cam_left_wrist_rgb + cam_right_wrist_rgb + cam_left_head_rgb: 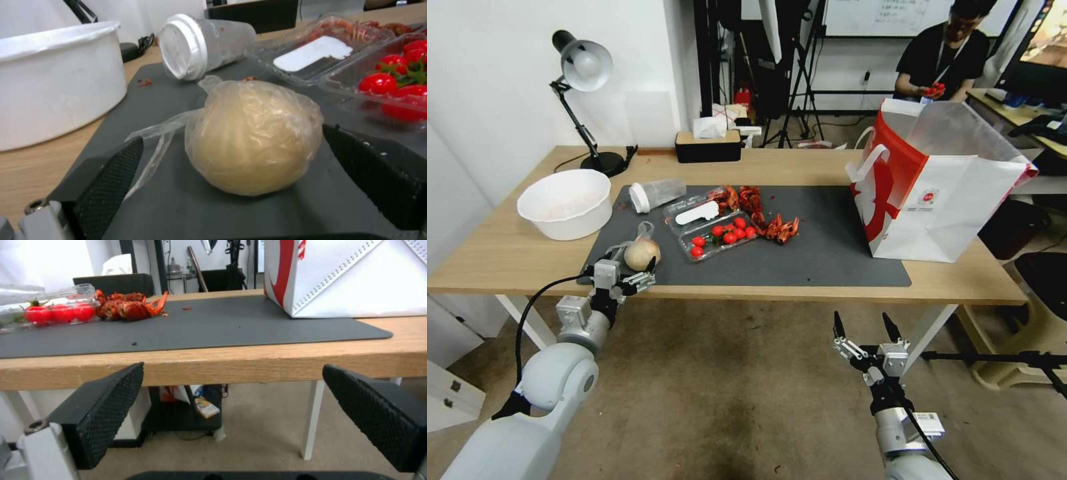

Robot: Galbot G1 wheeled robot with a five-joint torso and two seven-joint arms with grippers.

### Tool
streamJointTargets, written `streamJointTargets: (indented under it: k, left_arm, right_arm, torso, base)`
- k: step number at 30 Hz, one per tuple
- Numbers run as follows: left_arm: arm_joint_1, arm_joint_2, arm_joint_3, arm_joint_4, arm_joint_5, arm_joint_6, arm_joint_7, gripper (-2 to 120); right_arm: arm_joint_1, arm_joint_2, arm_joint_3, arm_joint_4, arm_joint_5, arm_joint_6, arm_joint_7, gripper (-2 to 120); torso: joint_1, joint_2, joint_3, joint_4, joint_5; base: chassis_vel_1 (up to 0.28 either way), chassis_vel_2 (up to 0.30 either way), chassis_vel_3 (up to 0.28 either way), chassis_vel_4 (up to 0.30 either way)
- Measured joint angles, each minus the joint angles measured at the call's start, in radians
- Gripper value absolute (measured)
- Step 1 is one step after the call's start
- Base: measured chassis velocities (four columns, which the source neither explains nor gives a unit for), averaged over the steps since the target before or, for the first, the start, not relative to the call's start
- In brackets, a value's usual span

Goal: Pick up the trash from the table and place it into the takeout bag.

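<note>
A round tan bun in a thin clear bag [642, 253] [253, 146] lies on the dark mat [827, 247] near the table's [800, 167] front left edge. My left gripper [624, 267] [233, 136] is open, with one finger on each side of the bun and a gap showing on both sides. A clear plastic cup [657, 195] [204, 43] with a white lid lies on its side farther back. The takeout bag [940, 193] [356, 276] stands open at the table's right end. My right gripper [864, 327] [233, 369] hangs open below the front edge.
A large white deep bowl [565, 203] [53, 76] sits left of the mat. A clear clamshell of cherry tomatoes [720, 237] and red crayfish shells [760, 207] lie mid-mat. A desk lamp [584, 67] and a tissue box [708, 145] stand along the back.
</note>
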Motion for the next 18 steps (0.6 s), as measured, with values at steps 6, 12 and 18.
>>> streamJointTargets:
  k: [6,12,18]
  left_arm:
    - [-0.003,-0.006,0.002,0.003,-0.008,0.015,0.001,100]
    - [-0.014,-0.010,0.011,0.014,-0.025,0.015,-0.002,88]
    - [-0.022,-0.010,0.014,0.021,-0.037,0.014,-0.002,66]
  right_arm:
    - [0.001,-0.004,0.000,-0.002,0.001,-0.001,0.005,100]
    - [0.003,-0.005,-0.001,-0.006,0.001,-0.002,0.007,100]
    - [0.006,-0.006,-0.001,-0.010,0.001,-0.002,0.009,100]
  torso:
    - [0.000,0.000,0.000,0.0000,0.0000]
    - [0.000,0.000,0.000,-0.0001,-0.0001]
    - [0.000,0.000,0.000,-0.0001,-0.0001]
  base:
    - [0.000,0.000,0.000,0.000]
    - [0.000,0.000,0.000,0.000]
    - [0.000,0.000,0.000,0.000]
